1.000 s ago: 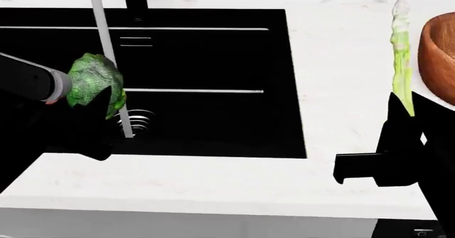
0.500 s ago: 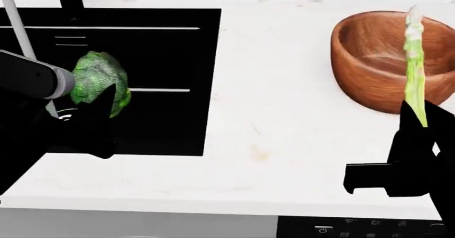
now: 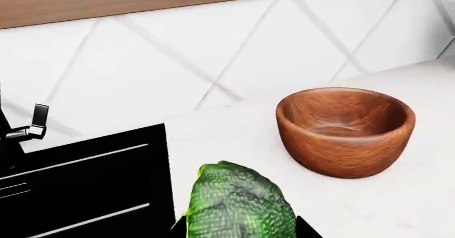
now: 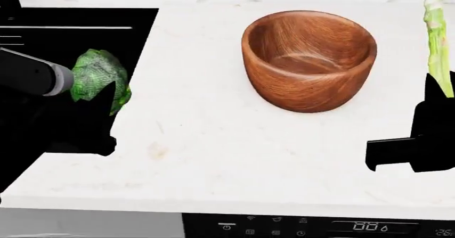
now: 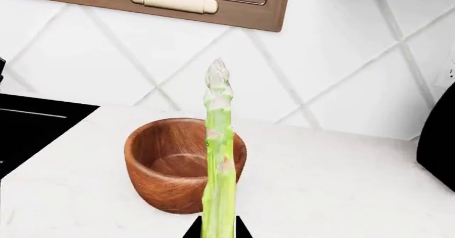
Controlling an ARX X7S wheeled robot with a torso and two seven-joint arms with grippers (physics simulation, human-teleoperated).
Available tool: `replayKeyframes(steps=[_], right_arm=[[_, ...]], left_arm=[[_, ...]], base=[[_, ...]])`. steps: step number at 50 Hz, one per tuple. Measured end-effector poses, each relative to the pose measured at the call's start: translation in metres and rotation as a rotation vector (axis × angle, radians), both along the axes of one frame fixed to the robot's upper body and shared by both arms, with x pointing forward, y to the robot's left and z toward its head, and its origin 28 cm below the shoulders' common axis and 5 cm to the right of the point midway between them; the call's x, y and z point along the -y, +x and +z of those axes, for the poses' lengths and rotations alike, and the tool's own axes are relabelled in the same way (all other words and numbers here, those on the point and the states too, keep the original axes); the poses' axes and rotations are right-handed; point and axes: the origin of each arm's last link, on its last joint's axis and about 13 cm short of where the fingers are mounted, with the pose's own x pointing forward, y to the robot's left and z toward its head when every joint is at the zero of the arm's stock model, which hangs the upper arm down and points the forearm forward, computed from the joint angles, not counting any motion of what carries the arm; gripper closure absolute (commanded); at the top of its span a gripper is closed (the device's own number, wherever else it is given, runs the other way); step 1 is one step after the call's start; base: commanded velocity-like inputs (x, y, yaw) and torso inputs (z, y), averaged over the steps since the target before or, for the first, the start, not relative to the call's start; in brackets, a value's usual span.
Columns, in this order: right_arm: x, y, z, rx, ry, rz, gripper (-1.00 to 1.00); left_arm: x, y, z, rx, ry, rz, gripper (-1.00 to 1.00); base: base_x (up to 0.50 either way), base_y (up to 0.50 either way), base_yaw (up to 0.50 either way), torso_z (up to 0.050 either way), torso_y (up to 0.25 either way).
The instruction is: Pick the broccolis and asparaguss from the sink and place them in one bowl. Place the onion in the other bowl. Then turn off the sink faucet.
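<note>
My left gripper [image 4: 99, 97] is shut on a green broccoli [image 4: 98, 79], held over the edge where the black sink [image 4: 78, 41] meets the white counter; the same broccoli [image 3: 238, 203] fills the near part of the left wrist view. At the right, my right gripper [image 4: 440, 89] is shut on a pale green asparagus [image 4: 436, 41] that stands upright, also seen as asparagus [image 5: 219, 158] in the right wrist view. A wooden bowl [image 4: 309, 59] stands between the two arms, apart from both. The faucet handle [image 3: 32, 123] shows at the sink's back. The onion and the other bowl are out of view.
White counter [image 4: 235, 158] stretches from the sink to the right edge. An appliance panel [image 4: 320, 227] lies below the counter's front edge. A tiled wall [image 5: 341, 62] and wooden cabinets [image 5: 206, 1] rise behind. A dark object [image 5: 437, 142] stands at the counter's far right.
The head view has swung to the right: the sink slid left and the bowl came to the middle. Both grippers still hold their vegetables.
</note>
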Motion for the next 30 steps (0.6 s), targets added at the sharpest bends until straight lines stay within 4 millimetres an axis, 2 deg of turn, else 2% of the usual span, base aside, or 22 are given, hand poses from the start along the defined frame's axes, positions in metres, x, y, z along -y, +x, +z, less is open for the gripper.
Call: replayKeyframes(steps=[10, 18, 30], right_arm=[[0.0, 0.005, -0.001, -0.004, 0.01, 0.014, 1.0], [0.0, 0.012, -0.008, -0.002, 0.019, 0.018, 1.0], [-0.002, 0.018, -0.012, 0.009, 0.015, 0.026, 1.0]], left_arm=[[-0.001, 0.003, 0.003, 0.006, -0.003, 0.006, 1.0], [0.0, 0.004, 0.006, 0.013, -0.005, 0.007, 1.0], [-0.001, 0.006, 0.007, 0.019, -0.007, 0.014, 1.0]], base=[[0.0, -0.49, 0.0, 0.0, 0.0], [0.0, -0.02, 0.0, 0.0, 0.002], [0.23, 0.0, 0.0, 0.0, 0.0]])
